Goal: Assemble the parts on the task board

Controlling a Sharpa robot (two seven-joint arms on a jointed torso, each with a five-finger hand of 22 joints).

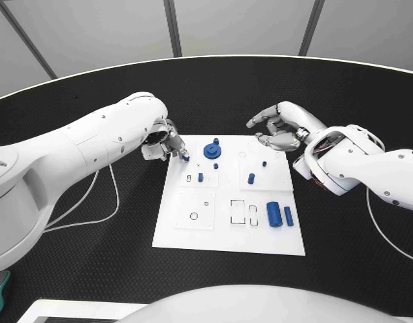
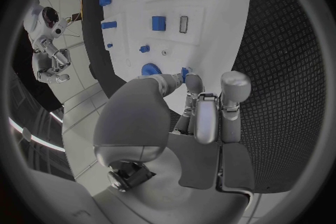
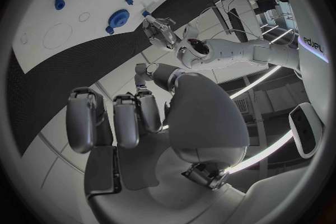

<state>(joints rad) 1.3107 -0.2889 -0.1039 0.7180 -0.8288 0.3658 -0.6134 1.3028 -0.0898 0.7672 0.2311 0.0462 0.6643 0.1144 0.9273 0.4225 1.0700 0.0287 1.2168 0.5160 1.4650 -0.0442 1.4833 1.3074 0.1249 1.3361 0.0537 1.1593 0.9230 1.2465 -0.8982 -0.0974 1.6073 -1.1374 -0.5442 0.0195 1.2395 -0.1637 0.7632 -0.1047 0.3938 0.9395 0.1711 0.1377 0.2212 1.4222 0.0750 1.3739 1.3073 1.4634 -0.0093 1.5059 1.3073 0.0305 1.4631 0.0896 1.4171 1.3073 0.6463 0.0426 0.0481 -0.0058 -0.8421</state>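
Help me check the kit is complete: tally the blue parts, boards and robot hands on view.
Blue parts: 9, one of them at the left hand's fingertips
Task board: 1
Hands: 2, the left hand and the right hand
Total: 12

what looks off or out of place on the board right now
Nothing stands out. The task board lies flat and square on the table, and the blue parts sit tidily on it, none spilled onto the table. The left hand pinches a small blue part at the board's far corner; the right hand hovers with nothing in it.
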